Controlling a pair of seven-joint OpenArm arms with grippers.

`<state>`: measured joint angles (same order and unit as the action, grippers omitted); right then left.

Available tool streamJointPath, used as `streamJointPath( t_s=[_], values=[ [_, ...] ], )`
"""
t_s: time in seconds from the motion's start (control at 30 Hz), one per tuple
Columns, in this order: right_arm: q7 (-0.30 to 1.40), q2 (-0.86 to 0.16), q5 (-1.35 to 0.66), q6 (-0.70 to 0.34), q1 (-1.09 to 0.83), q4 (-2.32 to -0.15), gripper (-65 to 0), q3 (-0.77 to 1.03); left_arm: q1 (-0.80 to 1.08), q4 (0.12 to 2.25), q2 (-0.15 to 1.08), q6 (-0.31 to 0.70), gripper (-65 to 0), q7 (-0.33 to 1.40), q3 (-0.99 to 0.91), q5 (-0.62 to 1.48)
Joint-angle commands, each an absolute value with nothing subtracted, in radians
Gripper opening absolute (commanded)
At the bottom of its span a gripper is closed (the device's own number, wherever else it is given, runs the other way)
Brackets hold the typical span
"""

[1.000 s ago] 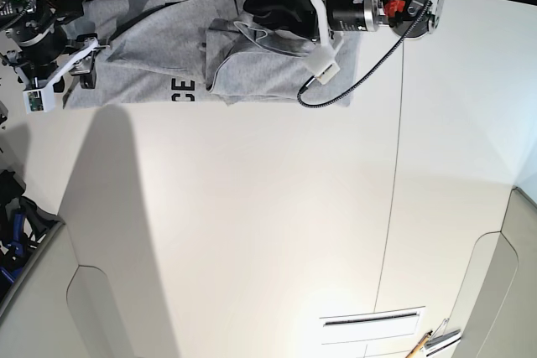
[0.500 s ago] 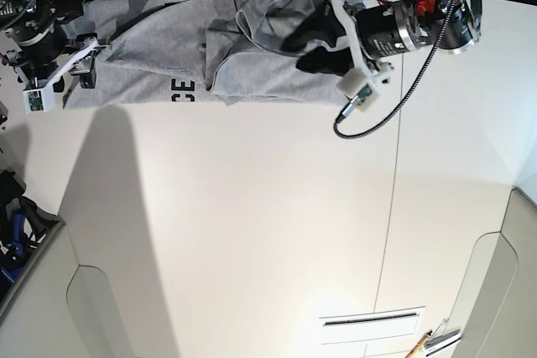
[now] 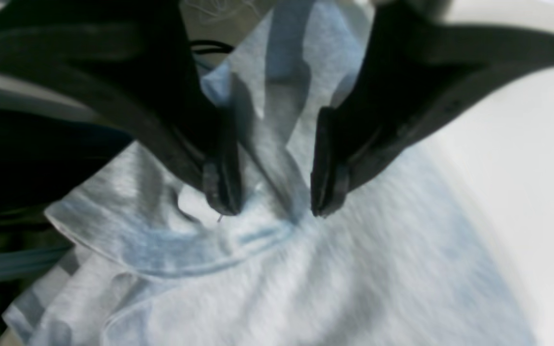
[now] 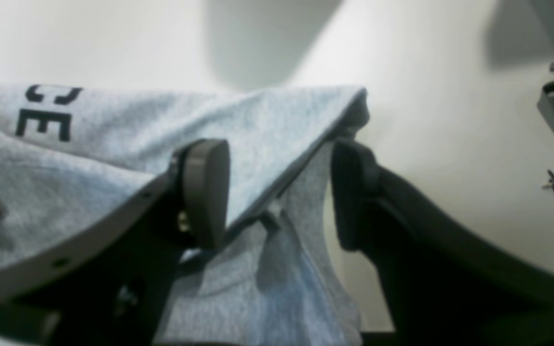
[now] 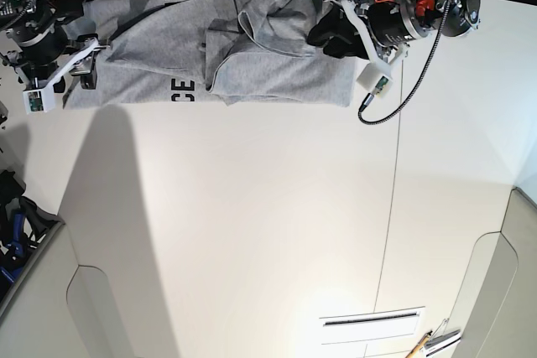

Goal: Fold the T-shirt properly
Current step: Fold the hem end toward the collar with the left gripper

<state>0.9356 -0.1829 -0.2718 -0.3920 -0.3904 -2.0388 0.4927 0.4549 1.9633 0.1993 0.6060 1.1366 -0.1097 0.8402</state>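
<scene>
The broad white counter point(image 5: 277, 207) carried the light heather-grey cotton T-shirt point(image 5: 168, 48) along its far edge in the base view, partly folded, with a doubled-over panel lying on top near the middle and black block letters point(image 5: 182, 85) showing at the near hem. Folds and a ribbed band point(image 3: 200, 250) rumpled the cloth on the left arm's side.

The left end effector point(image 3: 272, 209) stood over that rumpled end, its two dark fingers apart with a raised fold of grey cloth between them; the fingertips point(image 3: 224, 192) were close to the fabric, though the blurred view did not show whether they touched it.

The right end effector point(image 4: 282, 192) sat at the opposite end of the shirt, jaws apart, over a folded edge of the cloth without pinching it; the round grey pad point(image 4: 205, 192) was held above the shirt.
</scene>
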Motion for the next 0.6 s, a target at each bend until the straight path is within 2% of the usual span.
streamJointPath(
  t_s=[0.0,0.37,0.43,0.57],
  values=[
    [0.912,-0.194,-0.281,-0.389,-0.388,-2.053,-31.6,0.498,0.451,1.979,0.202,0.61,-37.5,1.118,-0.111,0.883],
    [0.912,-0.194,-0.286,-0.389,-0.388,-2.053,-31.6,0.498,0.451,1.979,0.197,0.633,-37.8,1.118,-0.11,0.968],
    [0.912,-0.194,-0.3,-0.389,-0.388,-2.053,-31.6,0.498,0.451,1.979,0.197,0.633,-43.7,1.118,-0.11,0.969],
    [0.912,-0.194,-0.303,-0.389,-0.388,-2.053,-31.6,0.498,0.451,1.979,0.197,0.652,-61.2,1.137,-0.111,1.016]
  ],
)
